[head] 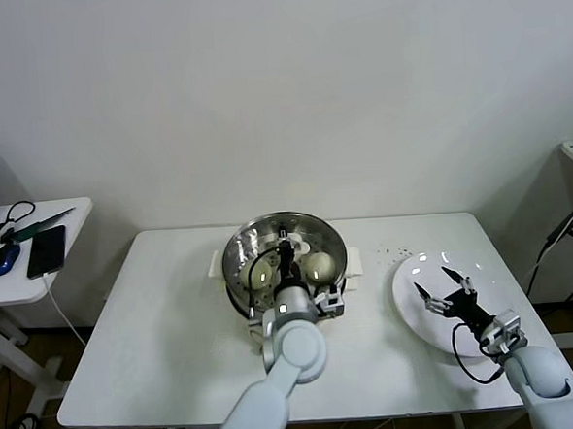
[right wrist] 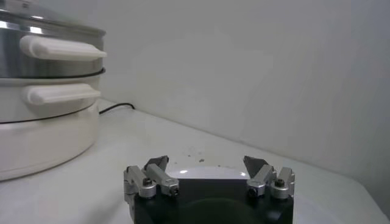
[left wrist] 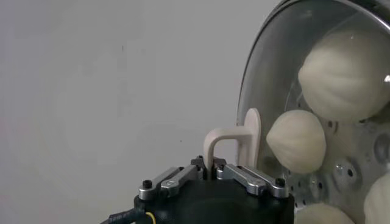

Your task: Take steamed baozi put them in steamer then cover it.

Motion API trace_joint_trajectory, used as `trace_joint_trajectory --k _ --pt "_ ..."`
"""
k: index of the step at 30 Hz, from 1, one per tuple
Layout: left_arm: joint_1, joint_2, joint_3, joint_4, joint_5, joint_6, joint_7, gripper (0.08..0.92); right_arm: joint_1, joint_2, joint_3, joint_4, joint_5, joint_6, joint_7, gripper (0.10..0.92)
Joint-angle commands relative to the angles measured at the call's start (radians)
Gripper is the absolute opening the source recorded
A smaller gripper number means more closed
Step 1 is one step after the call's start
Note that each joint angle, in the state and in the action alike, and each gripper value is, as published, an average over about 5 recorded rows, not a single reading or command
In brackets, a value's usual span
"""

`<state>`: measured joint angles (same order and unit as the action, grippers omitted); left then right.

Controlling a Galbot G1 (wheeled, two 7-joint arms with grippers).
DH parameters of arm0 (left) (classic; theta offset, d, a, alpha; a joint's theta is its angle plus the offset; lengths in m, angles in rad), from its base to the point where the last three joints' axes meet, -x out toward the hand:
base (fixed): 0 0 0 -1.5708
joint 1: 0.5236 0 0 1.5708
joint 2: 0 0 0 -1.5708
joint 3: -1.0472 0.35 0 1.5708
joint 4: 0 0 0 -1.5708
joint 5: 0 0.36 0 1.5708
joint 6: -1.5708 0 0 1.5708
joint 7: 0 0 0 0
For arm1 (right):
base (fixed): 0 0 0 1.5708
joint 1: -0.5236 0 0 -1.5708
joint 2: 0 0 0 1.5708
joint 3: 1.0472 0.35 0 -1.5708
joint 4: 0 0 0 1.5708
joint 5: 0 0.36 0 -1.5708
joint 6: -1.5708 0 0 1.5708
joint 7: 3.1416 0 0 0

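Observation:
The steel steamer point(head: 333, 243) stands at the table's middle back, with the clear glass cover point(head: 268, 227) lying on it. Cream-white baozi point(head: 318, 265) show through the glass; several show in the left wrist view point(left wrist: 297, 141). My left gripper point(head: 287, 255) is shut on the cover's white handle point(left wrist: 226, 141), right over the steamer's middle. My right gripper point(head: 445, 287) is open and empty, hovering just above the flat white plate point(head: 414, 304) at the right. The steamer's side and white handles also show in the right wrist view point(right wrist: 58, 47).
The steamer's white base point(right wrist: 42, 137) and its black cord point(right wrist: 116, 108) lie on the table. A side table point(head: 38, 288) at the far left holds a phone and a mouse. Cables hang at the right edge.

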<state>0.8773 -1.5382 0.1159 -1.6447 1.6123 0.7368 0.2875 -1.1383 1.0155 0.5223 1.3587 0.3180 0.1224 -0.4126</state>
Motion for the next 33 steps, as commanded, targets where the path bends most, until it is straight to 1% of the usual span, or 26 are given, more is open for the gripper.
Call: trace_joint_trajectory --k 1,7,12,15,18,28,33 --pt "0.001 0.009 -0.001 0.001 -0.003 0.049 0.005 0.151 0.001 0.001 0.001 -0.001 -0.002 0.001 -0.001 0.823" --pt "0.003 0.013 0.002 -0.002 -0.005 0.049 0.008 0.151 0.004 0.004 -0.001 -0.004 -0.008 0.002 -0.003 0.823" --pt "0.01 0.018 0.003 -0.025 -0.009 0.048 0.03 0.151 0.004 0.004 0.0 -0.004 -0.01 0.002 -0.004 0.823" --pt "0.013 0.033 0.003 -0.05 -0.017 0.046 0.039 0.169 0.004 0.004 0.001 -0.005 -0.01 0.001 -0.004 0.823" --pt "0.021 0.054 0.004 -0.083 -0.026 0.047 0.046 0.235 0.005 0.003 0.003 -0.007 -0.01 0.001 -0.006 0.823" --pt "0.052 0.134 -0.003 -0.226 -0.09 0.049 0.048 0.528 0.015 0.003 -0.004 -0.008 -0.012 -0.006 -0.007 0.823" --pt "0.096 0.172 -0.016 -0.292 -0.155 0.047 0.035 0.667 0.022 0.005 -0.006 -0.008 -0.014 -0.017 -0.004 0.823"
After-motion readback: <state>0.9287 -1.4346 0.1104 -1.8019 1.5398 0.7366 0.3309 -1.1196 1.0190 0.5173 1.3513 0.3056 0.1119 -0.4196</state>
